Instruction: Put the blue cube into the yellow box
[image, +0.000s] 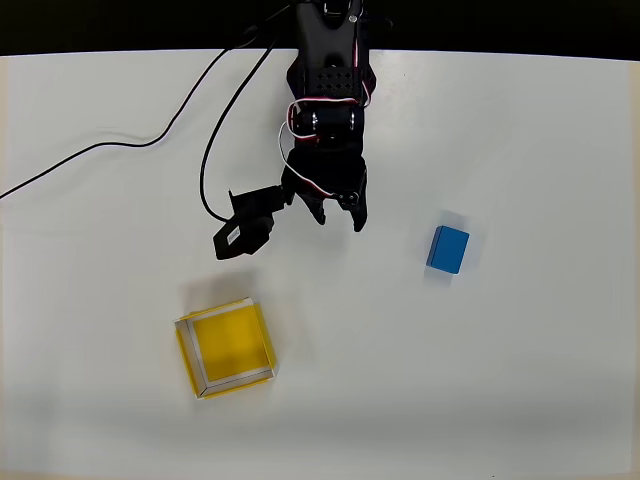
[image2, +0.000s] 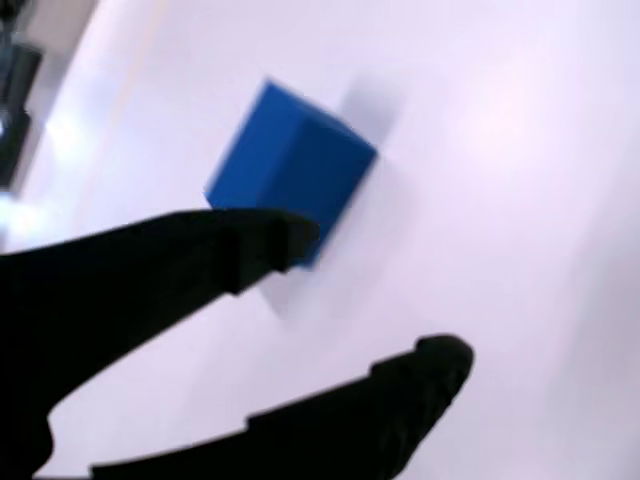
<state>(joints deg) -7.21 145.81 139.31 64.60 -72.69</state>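
The blue cube (image: 448, 250) lies on the white table at the right of the overhead view, on its own. My black gripper (image: 340, 216) hangs near the table's middle, well to the left of the cube, with its fingers spread and nothing between them. In the wrist view the blue cube (image2: 290, 168) sits beyond the two dark fingertips (image2: 270, 240), partly covered by the upper one; the gripper (image2: 375, 300) stands open. The yellow box (image: 226, 347), a shallow tray with a pale rim, rests empty at the lower left, below the gripper.
A small black camera module (image: 243, 231) on a bracket juts out left of the gripper. Black cables (image: 120, 145) trail across the table's upper left. The arm's base (image: 328, 40) sits at the top edge, where the table meets a dark background.
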